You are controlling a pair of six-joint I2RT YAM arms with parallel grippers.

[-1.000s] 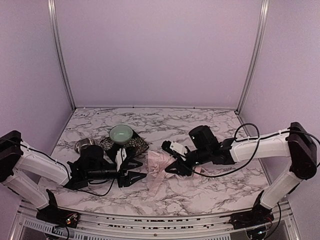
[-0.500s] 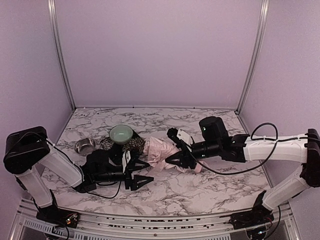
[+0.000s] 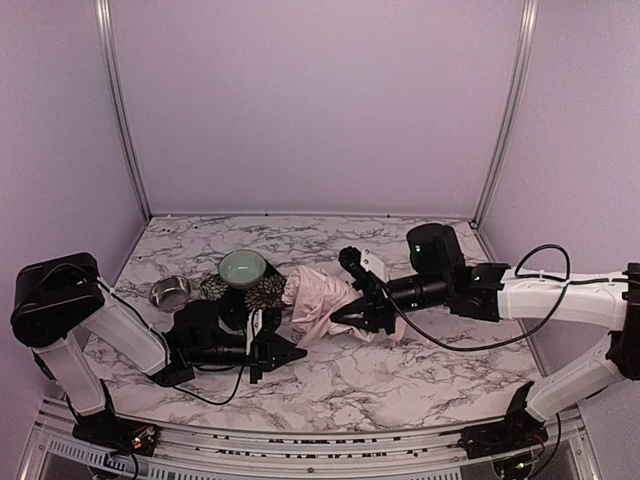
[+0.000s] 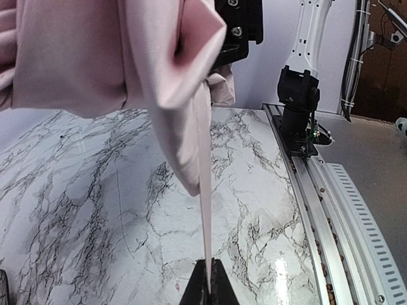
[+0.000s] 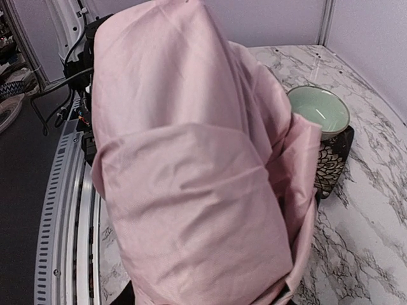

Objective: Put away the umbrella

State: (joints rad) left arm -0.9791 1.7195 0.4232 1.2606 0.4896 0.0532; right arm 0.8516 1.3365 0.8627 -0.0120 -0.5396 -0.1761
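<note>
The umbrella [image 3: 318,303] is a loose bundle of pale pink fabric held above the marble table top [image 3: 400,390] at mid-table. My right gripper [image 3: 347,316] is shut on it from the right; in the right wrist view the umbrella [image 5: 191,178] fills the frame and hides the fingers. My left gripper [image 3: 298,350] is held above the table to the left and is shut on a thin hanging edge of the fabric. In the left wrist view my left gripper [image 4: 208,287] pinches that taut strip, with the umbrella [image 4: 121,57] bunched above. Shaft, handle and strap are hidden.
A pale green bowl [image 3: 243,267] stands on a dark floral mat [image 3: 272,291] just left of the umbrella. A small steel bowl [image 3: 170,292] sits further left. The right wrist view also catches the green bowl [image 5: 318,111] and the mat [image 5: 334,162]. Lilac walls enclose the table.
My right arm has lifted the umbrella. My left gripper, open before, has moved right and closed on the fabric's hanging edge.
</note>
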